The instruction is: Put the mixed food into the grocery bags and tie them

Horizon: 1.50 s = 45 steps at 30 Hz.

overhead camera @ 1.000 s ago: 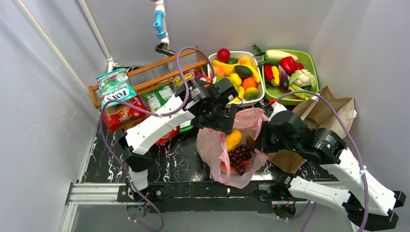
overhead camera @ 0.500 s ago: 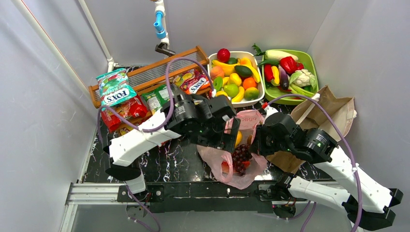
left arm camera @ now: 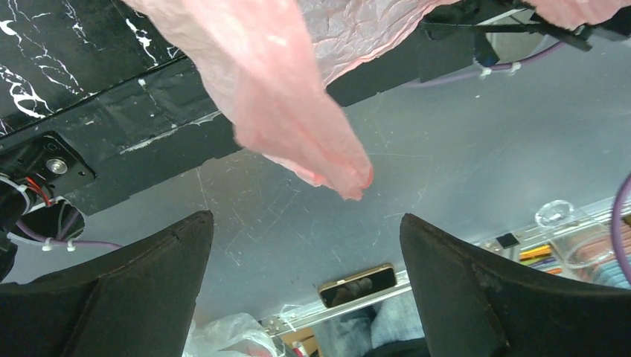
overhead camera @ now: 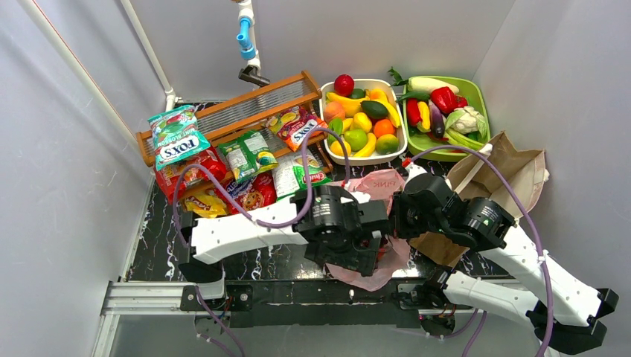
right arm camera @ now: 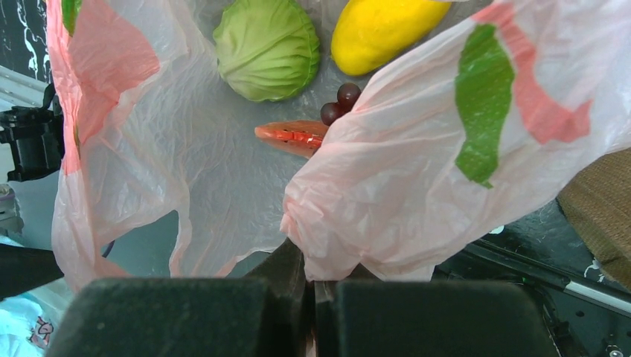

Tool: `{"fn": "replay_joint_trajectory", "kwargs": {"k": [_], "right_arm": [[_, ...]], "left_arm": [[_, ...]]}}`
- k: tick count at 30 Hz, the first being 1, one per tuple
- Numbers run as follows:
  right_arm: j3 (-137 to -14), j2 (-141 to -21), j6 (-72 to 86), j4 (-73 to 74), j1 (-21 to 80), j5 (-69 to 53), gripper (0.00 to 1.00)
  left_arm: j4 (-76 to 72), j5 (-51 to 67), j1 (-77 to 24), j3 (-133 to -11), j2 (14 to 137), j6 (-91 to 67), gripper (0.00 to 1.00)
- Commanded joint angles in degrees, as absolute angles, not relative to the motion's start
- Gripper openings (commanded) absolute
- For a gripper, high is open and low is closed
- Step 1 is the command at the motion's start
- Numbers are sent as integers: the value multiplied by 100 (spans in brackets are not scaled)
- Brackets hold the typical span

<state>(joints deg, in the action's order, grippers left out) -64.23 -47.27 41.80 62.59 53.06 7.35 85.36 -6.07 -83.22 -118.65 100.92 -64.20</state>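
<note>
The left jaws stand spread wide and hold nothing. The right jaws are clenched on a fold of the pink bag (right arm camera: 394, 186) at its right rim.

A second ago the left arm hung over the far side of the bag, close to the fruit basket (overhead camera: 327, 89). It has since swung toward the near edge of the surface (overhead camera: 160, 245), jaws open the whole way. In the top view its wrist now covers the bag's mouth, so the grapes and yellow fruit that showed there are hidden. The right arm has barely shifted and keeps its pinch.

I take this to mean that filling this bag is paused or over and the left arm is going for a handle to start the tie. The snack packets (overhead camera: 253, 160) still lie at far left and the paper bag (overhead camera: 506, 171) stands at right, so much of the task is left.

In the left wrist view a pink flap (left arm camera: 298, 126) hangs ahead of the left jaws. It is roughly centred between the two fingers (left arm camera: 149, 290) but past their tips, touching neither. Whether it is a handle loop or loose film I cannot tell.

The right wrist view looks into the held-open mouth. Inside lie a cabbage (right arm camera: 268, 48), a yellow fruit (right arm camera: 383, 26), grapes (right arm camera: 338, 103) and a watermelon slice (right arm camera: 294, 137).
</note>
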Motion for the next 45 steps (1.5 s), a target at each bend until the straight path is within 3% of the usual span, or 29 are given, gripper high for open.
{"fn": "replay_joint_trajectory", "kwargs": {"k": [1, 11, 19, 22, 26, 30, 37, 45], "right_arm": [[-6517, -4721, 4201, 6102, 5344, 908, 1], [-6364, -4566, 4280, 6098, 5344, 938, 1], [-6337, -4562, 4278, 6099, 5344, 996, 1], [-6308, -4564, 4276, 6093, 5344, 1002, 1], [-6286, -4536, 4286, 6064, 5348, 1005, 1], [-6421, -4559, 4272, 6108, 5346, 1008, 1], [-7249, -4709, 4237, 6378, 5344, 861, 1], [-8699, -4919, 4364, 6801, 5344, 610, 1]], "left_arm": [[8770, -980, -8536, -11944, 10350, -6548, 93], [8707, -1665, -8605, -12049, 10611, -6103, 75], [7848, -1216, -8614, -11540, 10462, -5363, 59], [7910, -1096, -8620, -11690, 10607, -5271, 38], [7902, -1066, -8629, -11794, 10625, -5248, 0], [7795, -977, -8623, -11977, 10522, -5222, 0], [9005, -983, -8551, -14295, 10727, -4978, 0], [7690, -551, -7728, -13276, 9044, -4817, 0]]}}
